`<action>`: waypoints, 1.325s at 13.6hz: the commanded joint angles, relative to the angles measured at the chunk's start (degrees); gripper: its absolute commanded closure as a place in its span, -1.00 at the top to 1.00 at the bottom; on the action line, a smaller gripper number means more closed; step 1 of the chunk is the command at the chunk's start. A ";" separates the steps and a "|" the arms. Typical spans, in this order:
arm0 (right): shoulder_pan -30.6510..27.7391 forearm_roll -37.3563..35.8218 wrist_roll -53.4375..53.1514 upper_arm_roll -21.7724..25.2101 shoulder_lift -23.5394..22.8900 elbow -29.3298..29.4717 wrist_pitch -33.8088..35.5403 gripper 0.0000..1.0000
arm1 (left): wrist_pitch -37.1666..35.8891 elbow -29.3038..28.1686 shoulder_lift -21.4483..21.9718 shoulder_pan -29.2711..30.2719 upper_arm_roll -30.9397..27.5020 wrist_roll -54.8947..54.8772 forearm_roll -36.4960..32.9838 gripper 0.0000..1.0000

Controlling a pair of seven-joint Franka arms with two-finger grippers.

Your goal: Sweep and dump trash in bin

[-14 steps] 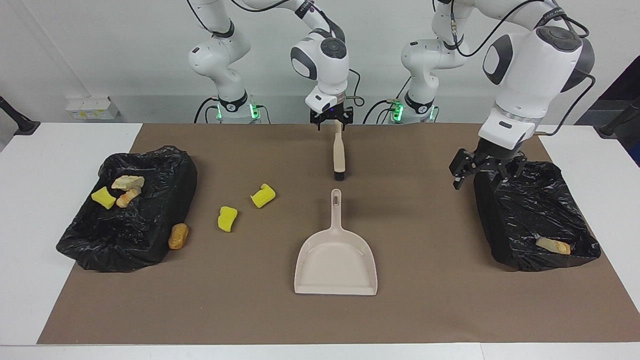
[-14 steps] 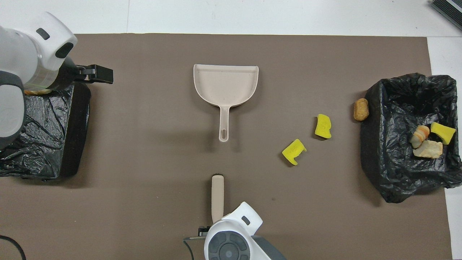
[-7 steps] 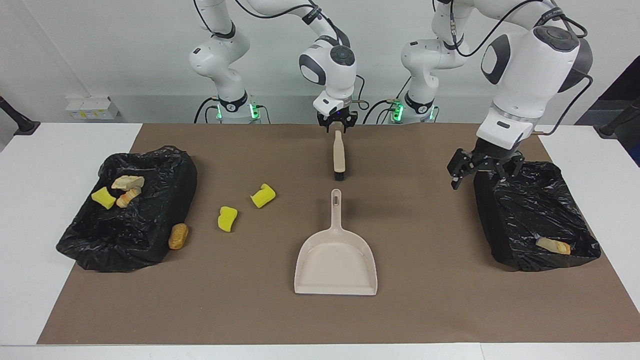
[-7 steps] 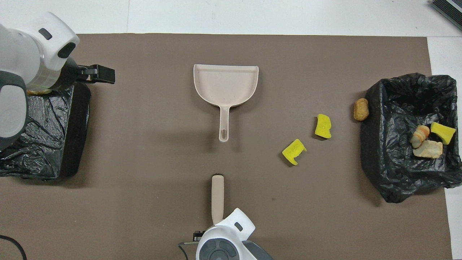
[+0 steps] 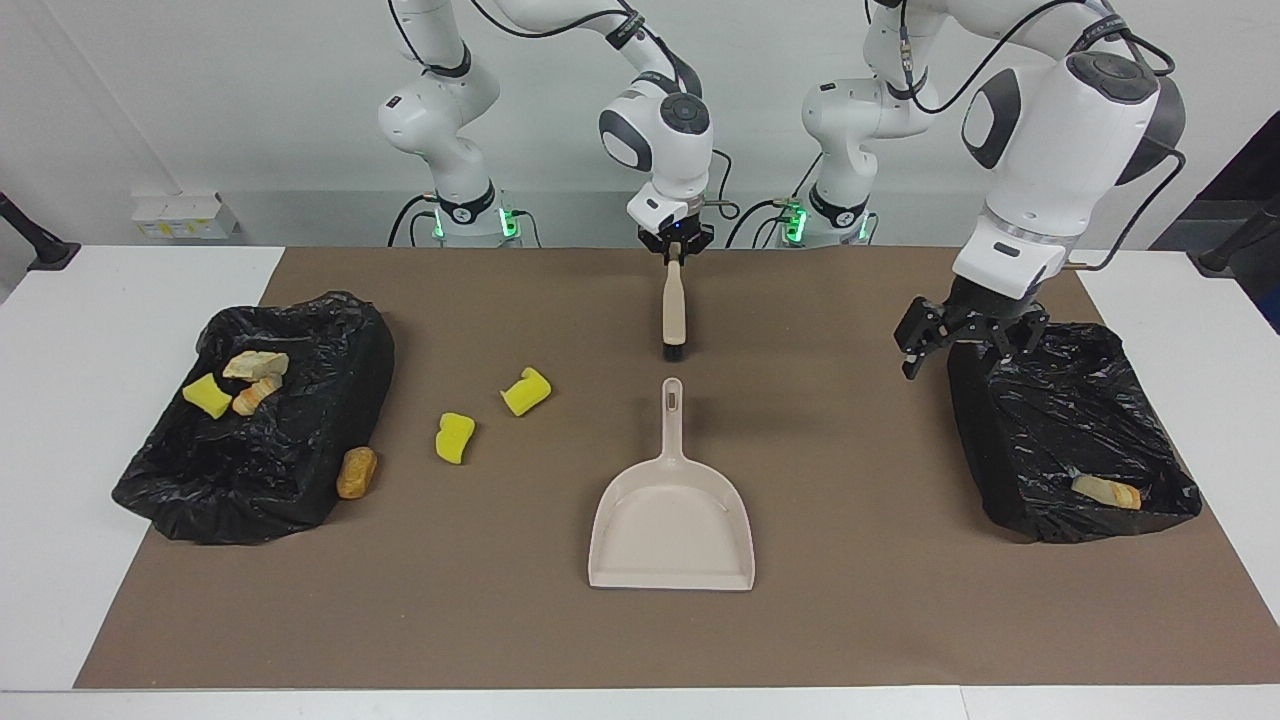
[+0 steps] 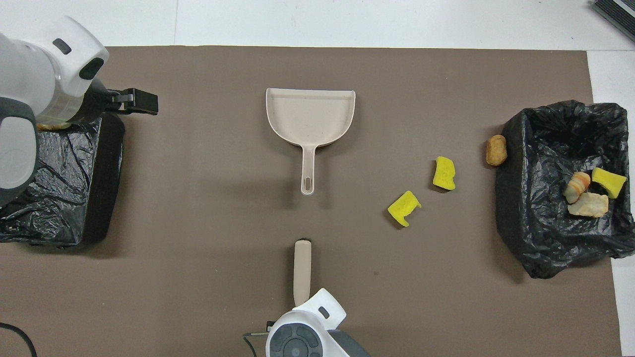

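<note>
Two yellow sponge chunks (image 5: pixel 525 390) (image 5: pixel 455 437) lie on the brown mat (image 5: pixel 400 600), toward the right arm's end of the bench, and we see a golden-brown lump (image 5: pixel 356 472) just beside the black-lined bin (image 5: pixel 330 340) at that end. Inside that bin we count another yellow chunk (image 5: pixel 207 396) and two tan lumps (image 5: pixel 255 362) (image 5: pixel 256 394). At the left arm's end stands a second black-lined bin (image 5: pixel 1010 420) with one tan lump (image 5: pixel 1106 491) in it.

Near the middle of the mat we find the beige dustpan (image 5: pixel 672 525) lying flat, its handle pointing toward the robots. Nearer to the robots than the dustpan is the beige brush (image 5: pixel 675 310), its bristle end toward the dustpan's handle but apart from it.

We see the right tool (image 5: pixel 674 256) down at the brush's handle end, its fingers drawn together and clamped on the handle. The left tool (image 5: pixel 965 335) hovers over the edge of the bin at its own end, fingers spread apart and holding nothing.
</note>
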State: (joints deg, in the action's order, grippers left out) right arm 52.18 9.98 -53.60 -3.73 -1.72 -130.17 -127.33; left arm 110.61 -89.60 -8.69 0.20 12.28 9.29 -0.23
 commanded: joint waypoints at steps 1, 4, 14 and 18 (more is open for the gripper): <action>-0.24 1.36 -0.01 -0.04 -0.91 1.57 0.32 -1.00 | -0.22 0.22 -0.01 -0.73 -0.51 0.64 0.32 1.00; -1.98 1.44 -0.36 0.39 0.57 2.99 6.19 -1.00 | -0.14 0.22 0.08 -0.73 -0.51 0.73 0.32 1.00; -24.12 -1.01 17.71 0.75 5.77 11.95 27.65 -1.00 | 4.70 0.05 -3.26 -8.36 -0.51 12.94 -0.03 1.00; -32.38 -6.80 26.68 0.66 3.66 12.83 26.61 -1.00 | 11.96 -0.22 -10.63 -17.77 -0.59 28.82 -6.96 1.00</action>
State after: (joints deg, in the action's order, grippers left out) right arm 23.33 5.33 -31.23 -2.43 3.81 -118.85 -100.85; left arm 117.73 -90.30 -15.63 -13.63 12.59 31.35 -3.58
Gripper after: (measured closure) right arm 0.744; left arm 0.000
